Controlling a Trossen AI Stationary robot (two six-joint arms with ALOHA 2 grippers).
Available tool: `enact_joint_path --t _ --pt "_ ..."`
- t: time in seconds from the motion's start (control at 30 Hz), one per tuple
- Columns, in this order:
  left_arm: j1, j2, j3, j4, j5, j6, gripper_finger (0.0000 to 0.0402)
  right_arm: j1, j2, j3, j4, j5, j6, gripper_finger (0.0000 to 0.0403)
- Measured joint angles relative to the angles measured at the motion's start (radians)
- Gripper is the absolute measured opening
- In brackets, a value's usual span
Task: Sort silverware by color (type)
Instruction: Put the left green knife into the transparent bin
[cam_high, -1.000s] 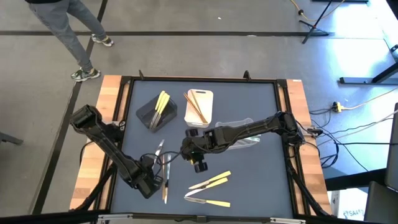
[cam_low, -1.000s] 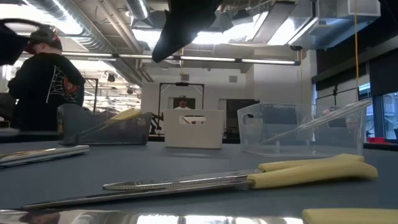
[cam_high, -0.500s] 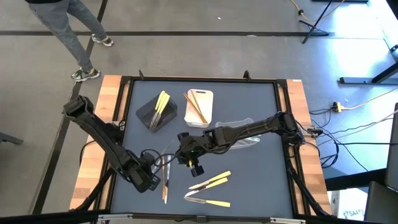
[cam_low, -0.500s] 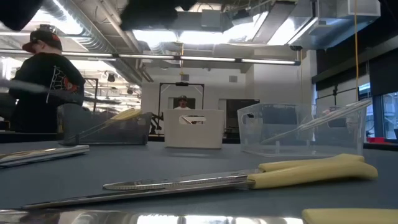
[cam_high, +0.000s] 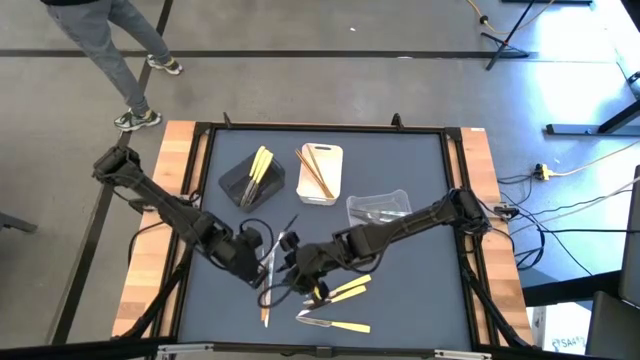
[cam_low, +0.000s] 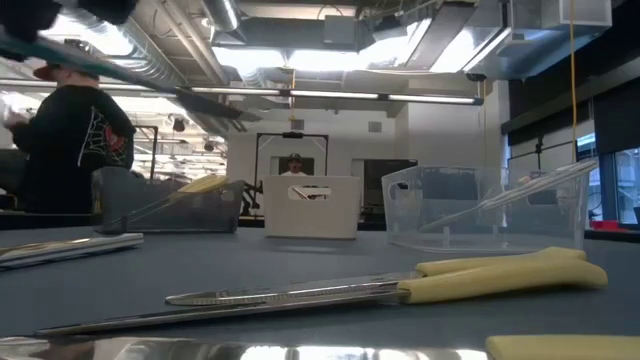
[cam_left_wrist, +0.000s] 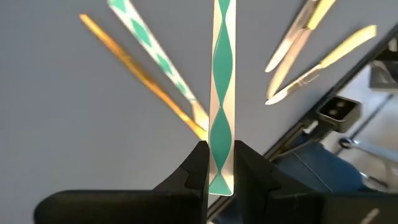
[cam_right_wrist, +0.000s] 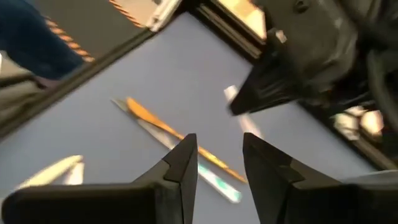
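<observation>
Because the silver piece (cam_left_wrist: 222, 93) is thin, stiff, light and slippery, I pinch its end tight in my left gripper (cam_left_wrist: 221, 163), lifted over the table's (cam_high: 420, 160) front middle. My right gripper (cam_right_wrist: 219, 163) hangs unclenched beside it, holding nothing. Since a second ago, my right gripper has swung toward the front edge.

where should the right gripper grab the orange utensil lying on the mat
Probably mid-handle of the orange utensil, coming straight down with fingers across its width. It lies flat and thin beside a silver piece, so the open right gripper should straddle only it.
</observation>
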Motion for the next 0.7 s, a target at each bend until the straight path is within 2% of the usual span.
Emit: enact_joint_path --t 0.13,0.4,0.57,0.7 --pt "0.051 0.000 0.000 0.056 0.072 0.031 0.0043 0.000 0.000 0.000 0.005 0.054 -0.047 0.0117" --pt "0.109 0.000 0.000 0.082 0.210 0.032 0.0043 -0.001 0.000 0.000 -0.008 0.056 -0.078 0.0117" --pt "0.111 0.000 0.000 0.082 0.207 0.037 0.0043 -0.001 0.000 0.000 -0.027 0.056 -0.099 0.0117" --pt "0.111 0.000 0.000 0.082 0.143 0.053 0.0043 0.005 0.000 0.000 -0.062 0.095 -0.047 0.0117"
